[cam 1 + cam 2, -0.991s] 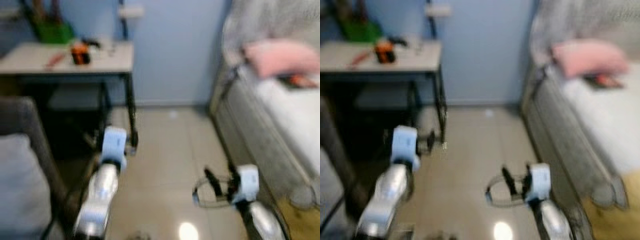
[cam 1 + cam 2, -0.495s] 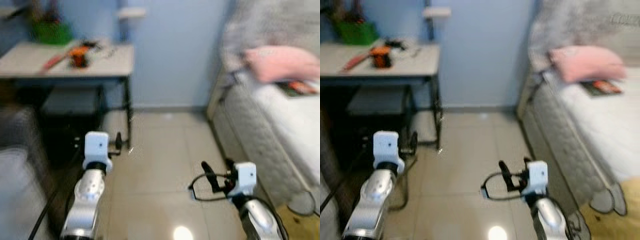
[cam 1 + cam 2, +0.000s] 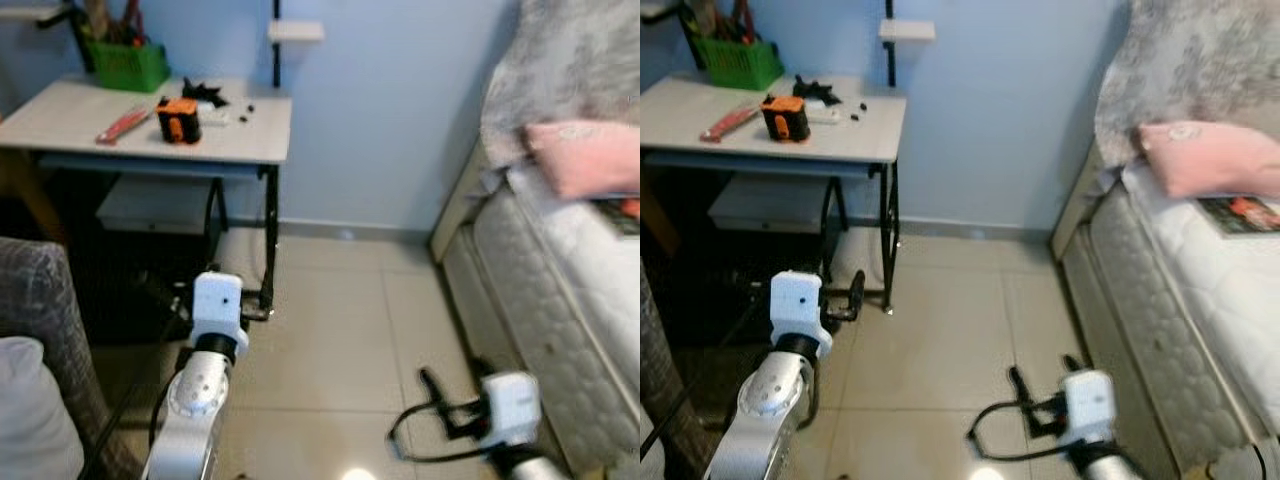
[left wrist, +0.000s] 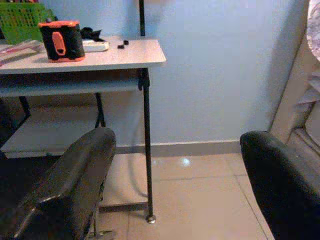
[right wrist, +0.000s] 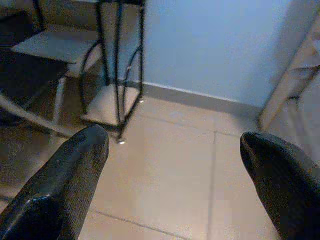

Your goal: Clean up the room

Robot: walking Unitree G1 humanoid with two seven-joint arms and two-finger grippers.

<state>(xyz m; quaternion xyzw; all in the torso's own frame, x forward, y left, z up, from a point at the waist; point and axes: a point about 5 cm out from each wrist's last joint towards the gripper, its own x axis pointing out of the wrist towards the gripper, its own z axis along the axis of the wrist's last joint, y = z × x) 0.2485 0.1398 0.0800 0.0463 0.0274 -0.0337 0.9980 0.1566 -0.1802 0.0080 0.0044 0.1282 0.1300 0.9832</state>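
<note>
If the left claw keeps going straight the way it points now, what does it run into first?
Probably the front leg of the desk: the left wrist view looks between the open fingers of the left claw at that black leg, with blue wall behind. Depth is unclear; bare floor lies between.

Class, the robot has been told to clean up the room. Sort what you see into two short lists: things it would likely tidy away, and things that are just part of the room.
Likely to tidy:
- orange and black tape measure on the desk
- red flat tool on the desk
- small black bits on the desk
- book on the bed

Part of the room:
- desk
- green basket
- pink pillow
- bed
- grey chair
</note>
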